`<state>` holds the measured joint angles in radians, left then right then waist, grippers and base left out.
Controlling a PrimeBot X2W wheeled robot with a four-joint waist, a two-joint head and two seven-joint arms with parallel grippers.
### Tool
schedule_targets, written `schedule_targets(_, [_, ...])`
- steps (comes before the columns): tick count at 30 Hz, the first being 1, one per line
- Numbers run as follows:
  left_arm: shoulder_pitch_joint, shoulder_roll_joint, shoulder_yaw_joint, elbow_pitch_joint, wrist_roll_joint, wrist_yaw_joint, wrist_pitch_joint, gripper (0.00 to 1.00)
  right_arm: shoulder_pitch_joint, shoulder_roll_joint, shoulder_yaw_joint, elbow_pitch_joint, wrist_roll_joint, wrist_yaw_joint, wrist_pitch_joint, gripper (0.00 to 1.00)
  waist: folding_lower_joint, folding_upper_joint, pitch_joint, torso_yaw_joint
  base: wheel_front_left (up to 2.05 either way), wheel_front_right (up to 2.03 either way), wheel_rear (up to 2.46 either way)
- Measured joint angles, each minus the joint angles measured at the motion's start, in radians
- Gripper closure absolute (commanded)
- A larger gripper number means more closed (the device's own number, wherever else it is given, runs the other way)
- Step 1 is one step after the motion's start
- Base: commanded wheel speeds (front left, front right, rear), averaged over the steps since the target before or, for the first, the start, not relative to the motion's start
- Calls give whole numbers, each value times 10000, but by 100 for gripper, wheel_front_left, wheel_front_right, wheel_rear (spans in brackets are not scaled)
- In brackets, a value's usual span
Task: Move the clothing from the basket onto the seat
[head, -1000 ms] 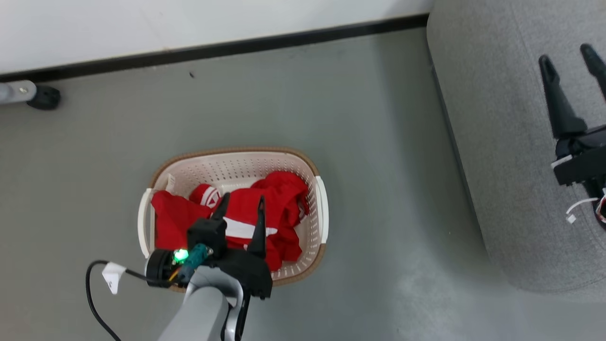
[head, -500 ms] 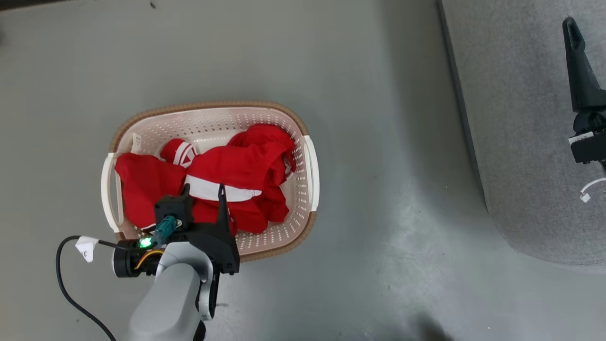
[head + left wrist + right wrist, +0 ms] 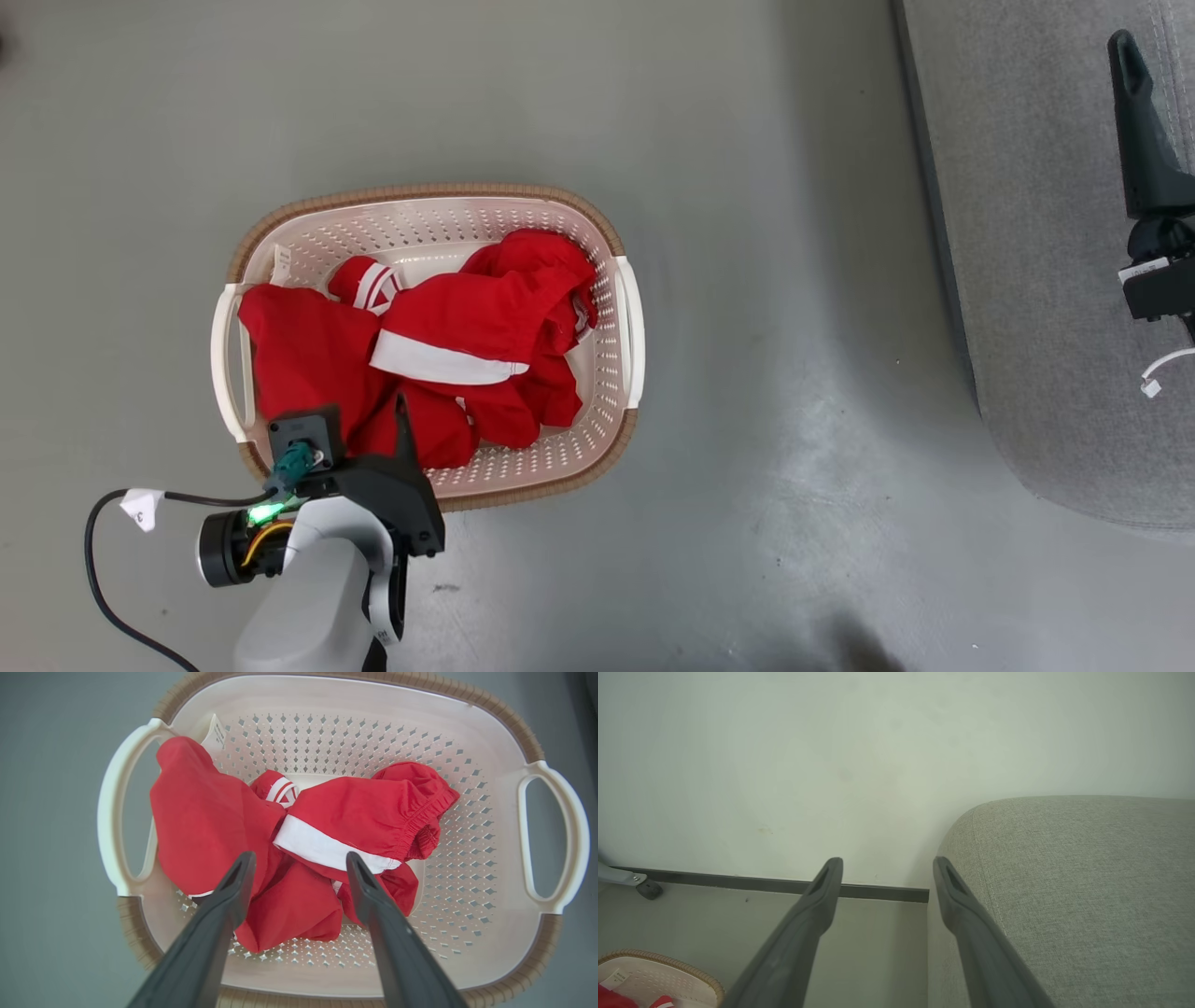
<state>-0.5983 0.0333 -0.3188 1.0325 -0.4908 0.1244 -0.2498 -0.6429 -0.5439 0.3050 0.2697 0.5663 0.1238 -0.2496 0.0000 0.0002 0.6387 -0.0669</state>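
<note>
Two hands, both spread wide, neither holding anything.

1. My left hand (image 3: 299,861): lower left of the head view, poised above the near end of the basket (image 3: 420,191), fingers pointing down into it. In the wrist view they stand either side of the white band, which I judge is a line-up for closing on the top fold. I cannot tell whether the tips touch cloth.

2. The clothing (image 3: 448,327): a red heap with a white band, wholly inside the basket, left of centre in the head view. One part lies up against the wall by the left handle. The folds overlap, so I cannot count the garments.

3. The basket: standing on the floor (image 3: 747,280), well apart from the seat (image 3: 1046,280).

4. The seat: grey upholstery along the right of the head view, cut off by the frame. No clothing lies on the part that shows.

5. My right hand (image 3: 887,863): upper right of the head view, held over the seat and, I judge, parked clear of the work. The frame edge cuts off its second finger there.

Hidden: the basket's bottom beneath the heap, and in the head view one left finger behind the wrist's dark block.
</note>
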Motion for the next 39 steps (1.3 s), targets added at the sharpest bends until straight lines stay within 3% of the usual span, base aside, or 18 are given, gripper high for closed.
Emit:
schedule_targets(17, [-742, -21, 825, 1312, 29, 0, 0, 0, -9, -211, 104, -640, 236, 0, -50, 0, 0, -1, 574, 44, 0, 0, 0])
schedule_targets(38, [-2025, -36, 2136, 2280, 886, 0, 0, 0, -27, -211, 46, -1283, 685, 8, -71, 0, 1, -1, 1553, -101, 0, 0, 0])
schedule_targets(39, [-2082, -40, 2205, 2297, 918, 0, 0, 4, -33, -211, 48, -1346, 686, 8, -71, 0, 0, -1, 1601, -112, 0, 0, 0])
